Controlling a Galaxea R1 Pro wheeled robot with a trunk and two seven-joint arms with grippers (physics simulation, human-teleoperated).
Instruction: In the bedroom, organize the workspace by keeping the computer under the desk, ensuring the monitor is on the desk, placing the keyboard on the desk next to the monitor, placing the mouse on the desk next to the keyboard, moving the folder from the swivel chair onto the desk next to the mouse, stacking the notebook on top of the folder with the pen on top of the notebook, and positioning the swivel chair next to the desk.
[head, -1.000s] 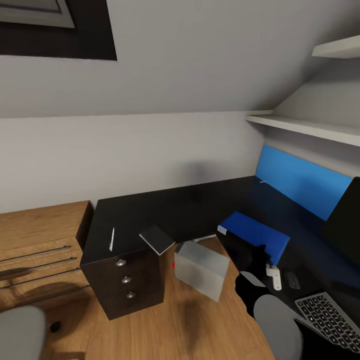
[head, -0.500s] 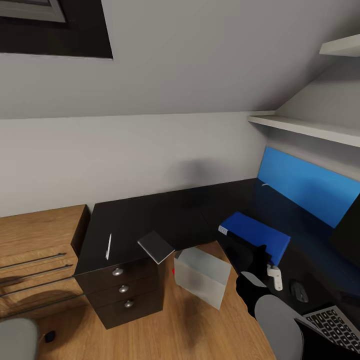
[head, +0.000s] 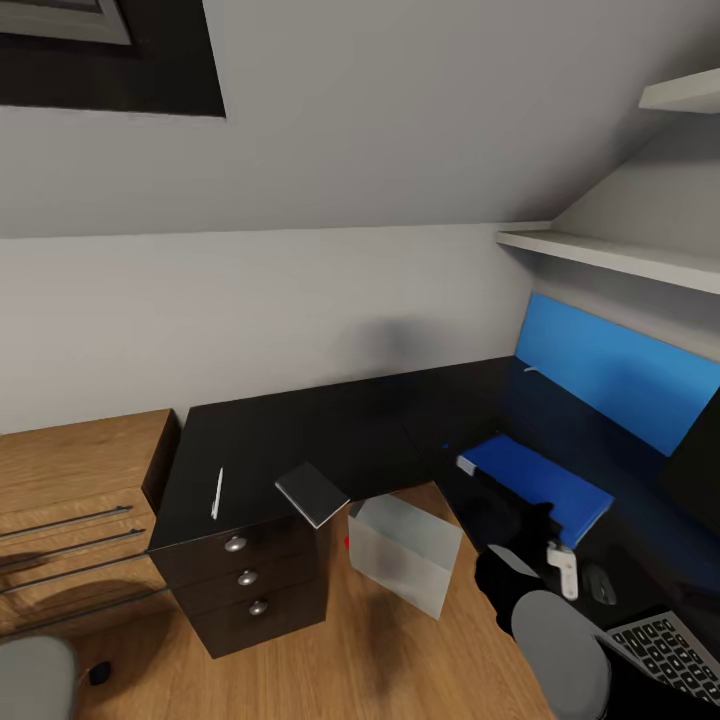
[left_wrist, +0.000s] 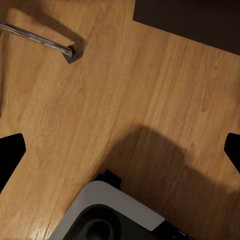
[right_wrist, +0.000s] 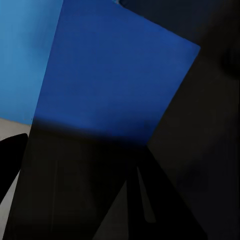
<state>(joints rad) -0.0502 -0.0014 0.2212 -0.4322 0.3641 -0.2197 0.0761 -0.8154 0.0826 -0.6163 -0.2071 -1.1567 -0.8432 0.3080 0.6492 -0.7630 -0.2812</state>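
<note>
The blue folder (head: 535, 485) hangs low over the black desk (head: 300, 435), in front of the blue wall panel. My right gripper (head: 560, 562) is shut on the folder's near edge, and the folder (right_wrist: 115, 75) looms close in the right wrist view. The mouse (head: 600, 583) and the keyboard (head: 668, 650) lie on the desk just right of that gripper. The monitor (head: 702, 458) shows at the right edge. The notebook (head: 312, 494) and the pen (head: 217, 493) lie on the desk's left end. The grey computer (head: 403, 553) stands on the floor under the desk. My left gripper (left_wrist: 120, 155) is open over wood floor.
A dark drawer unit (head: 245, 580) stands under the desk's left end, beside a light-wood dresser (head: 70, 500). The swivel chair's grey seat (head: 35, 680) is at the lower left, and its chrome leg (left_wrist: 45, 42) crosses the floor. White shelves (head: 610, 255) hang above the desk.
The camera turned slightly at first, shifting the whole picture. Since then my right gripper has carried the folder to the right and lower, toward the mouse. Notebook and pen have not moved.
</note>
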